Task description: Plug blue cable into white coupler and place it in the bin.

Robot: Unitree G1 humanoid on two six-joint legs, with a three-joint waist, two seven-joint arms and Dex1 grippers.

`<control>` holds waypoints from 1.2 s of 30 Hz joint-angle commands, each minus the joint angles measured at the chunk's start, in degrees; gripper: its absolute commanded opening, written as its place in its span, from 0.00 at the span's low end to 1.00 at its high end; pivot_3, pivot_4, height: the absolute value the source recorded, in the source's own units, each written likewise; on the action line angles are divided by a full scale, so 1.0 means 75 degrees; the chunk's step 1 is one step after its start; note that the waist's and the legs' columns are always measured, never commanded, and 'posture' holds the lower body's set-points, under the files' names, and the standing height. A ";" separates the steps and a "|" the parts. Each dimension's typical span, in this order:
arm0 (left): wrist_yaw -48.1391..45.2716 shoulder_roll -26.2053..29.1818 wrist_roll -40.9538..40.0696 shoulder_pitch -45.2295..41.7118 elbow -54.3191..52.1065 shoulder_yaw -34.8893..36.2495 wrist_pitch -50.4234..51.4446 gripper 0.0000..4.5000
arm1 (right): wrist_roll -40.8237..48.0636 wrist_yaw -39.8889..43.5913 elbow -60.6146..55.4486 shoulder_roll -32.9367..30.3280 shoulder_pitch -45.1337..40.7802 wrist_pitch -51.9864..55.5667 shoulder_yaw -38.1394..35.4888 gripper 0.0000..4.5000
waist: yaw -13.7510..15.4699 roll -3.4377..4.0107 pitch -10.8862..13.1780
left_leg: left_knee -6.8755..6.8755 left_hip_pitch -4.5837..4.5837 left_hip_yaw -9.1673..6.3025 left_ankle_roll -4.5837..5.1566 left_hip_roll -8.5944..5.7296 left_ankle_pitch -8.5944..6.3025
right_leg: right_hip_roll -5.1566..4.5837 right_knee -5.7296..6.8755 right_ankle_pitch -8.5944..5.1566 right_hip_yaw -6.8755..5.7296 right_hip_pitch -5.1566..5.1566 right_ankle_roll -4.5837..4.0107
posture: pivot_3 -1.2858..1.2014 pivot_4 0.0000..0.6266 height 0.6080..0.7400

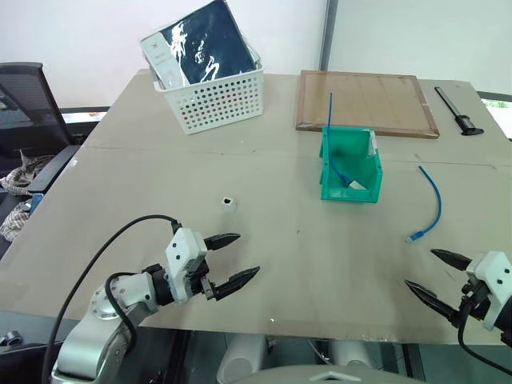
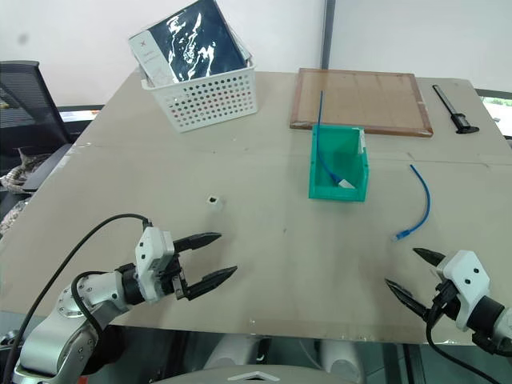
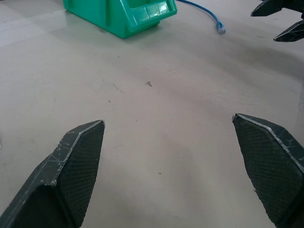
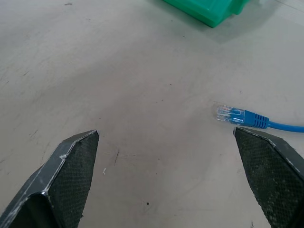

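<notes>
The blue cable (image 1: pixel 436 200) lies curved on the table at the right, and its clear plug (image 4: pixel 228 115) points toward the front edge. My right gripper (image 1: pixel 420 268) hovers open just in front of that plug, touching nothing. The tiny white coupler (image 1: pixel 230 202) sits alone left of the centre. My left gripper (image 1: pixel 248 254) is open and empty, a little in front of and to the right of the coupler. The teal bin (image 1: pixel 350 164) stands mid-table, with a second blue cable (image 1: pixel 330 112) sticking up out of it.
At the back left stands a white perforated basket (image 1: pixel 214 92) with a dark blue package in it. A wooden board (image 1: pixel 368 102) and a black tool (image 1: pixel 458 110) lie at the back right. An office chair (image 1: pixel 24 104) stands beside the table's left edge.
</notes>
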 commanded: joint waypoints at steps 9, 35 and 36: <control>-0.0343 0.0293 -0.0855 -0.0692 -0.0960 -0.0154 0.0648 0.98 | -0.0777 0.1087 0.0536 -0.2610 -0.1932 0.0304 0.0339 1.00 | -0.0019 -0.0003 0.0009 | 0.0005 0.0014 0.0062 0.0003 0.0002 0.0000 | 0.0000 0.0001 0.0005 -0.0020 0.0002 0.0002 | 0.52 0.24 0.99; -0.0527 0.0258 -0.0138 -0.0665 -0.0915 -0.0693 -0.0117 1.00 | -0.3568 0.4172 0.5753 -0.3198 -0.7868 -0.2820 0.5079 0.01 | -0.0066 -0.0005 0.0055 | 0.0008 0.0012 0.0104 0.0017 0.0008 -0.0010 | 0.0001 -0.0020 0.0032 -0.0015 0.0005 -0.0033 | 0.52 0.24 0.99; -0.0498 0.0256 -0.0136 -0.0670 -0.0922 -0.0696 -0.0109 1.00 | -0.3467 0.4251 0.5556 -0.3171 -0.7829 -0.2613 0.5052 0.01 | -0.0073 -0.0005 0.0055 | 0.0008 0.0014 0.0103 0.0017 0.0009 -0.0009 | 0.0001 -0.0017 0.0033 -0.0015 0.0005 -0.0034 | 0.52 0.24 0.99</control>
